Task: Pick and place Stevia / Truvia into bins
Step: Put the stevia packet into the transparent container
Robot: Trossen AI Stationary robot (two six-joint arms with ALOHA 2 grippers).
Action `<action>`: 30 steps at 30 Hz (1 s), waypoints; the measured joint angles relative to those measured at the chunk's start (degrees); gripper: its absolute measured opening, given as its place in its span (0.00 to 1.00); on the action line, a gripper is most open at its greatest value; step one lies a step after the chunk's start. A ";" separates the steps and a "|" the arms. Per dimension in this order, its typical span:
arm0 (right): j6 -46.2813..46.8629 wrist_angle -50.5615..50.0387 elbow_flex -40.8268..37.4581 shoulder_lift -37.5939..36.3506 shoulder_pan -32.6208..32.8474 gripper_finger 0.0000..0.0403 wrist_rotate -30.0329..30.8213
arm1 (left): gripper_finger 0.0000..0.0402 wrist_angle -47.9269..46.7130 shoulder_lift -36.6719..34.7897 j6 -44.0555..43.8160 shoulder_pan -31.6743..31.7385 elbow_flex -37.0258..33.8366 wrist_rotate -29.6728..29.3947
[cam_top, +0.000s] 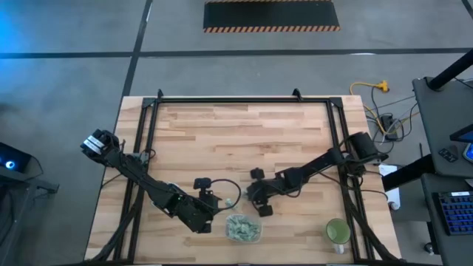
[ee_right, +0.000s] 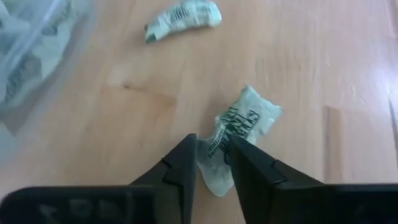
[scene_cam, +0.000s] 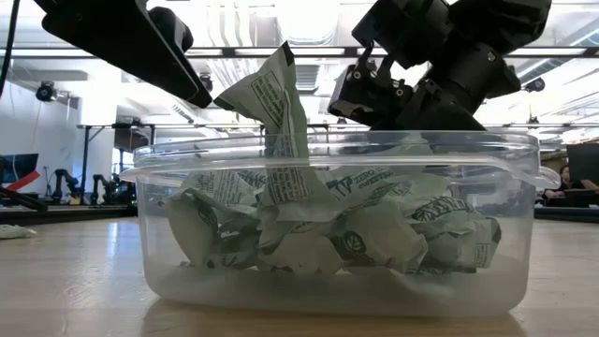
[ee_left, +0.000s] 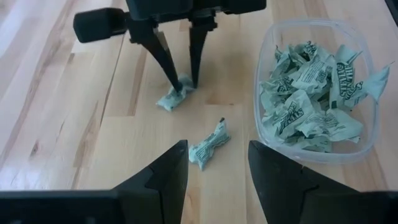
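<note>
The clear plastic bin (cam_top: pixel 255 238) stands near the table's front edge, filled with several green-and-white Stevia sachets (ee_left: pixel 311 93). One sachet (scene_cam: pixel 271 94) sticks up above the rim. Two crumpled sachets lie on the wood just behind the bin. My right gripper (ee_right: pixel 211 165) is closing on the farther one (ee_right: pixel 242 124) and also shows in the left wrist view (ee_left: pixel 183 84). My left gripper (ee_left: pixel 217 165) is partly open well above the table, and the nearer sachet (ee_left: pixel 208 146) lies just ahead of its two fingers, untouched. My right gripper is closing its two fingertips around one end of the crumpled sachet (ee_right: pixel 214 149). The fingers come from above, pointing steeply down (ee_left: pixel 174 74). The sachet lies on the table, its other end (ee_right: pixel 261 112) spread out past the fingertips.
A round green cup (cam_top: pixel 338 231) stands at the table's front right. The bin's wall (ee_left: pixel 261 118) is close beside both loose sachets. Bare wood stretches toward the table's far edge (cam_top: pixel 244 125). A black frame (cam_top: pixel 148 133) runs along the table's sides.
</note>
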 joint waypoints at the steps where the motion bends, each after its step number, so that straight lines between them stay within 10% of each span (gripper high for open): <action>1: -0.02 -0.92 0.00 -0.32 0.00 0.19 0.28 | 0.38 0.00 0.00 0.00 0.00 0.00 0.00; 8: -0.15 -2.58 0.00 -0.61 0.00 0.03 1.18 | 0.38 0.02 0.00 -0.02 0.00 -0.02 0.01; 30: -4.49 -1.29 -0.33 -14.05 8.30 0.02 -7.15 | 0.38 0.00 0.00 0.02 0.00 -0.09 0.01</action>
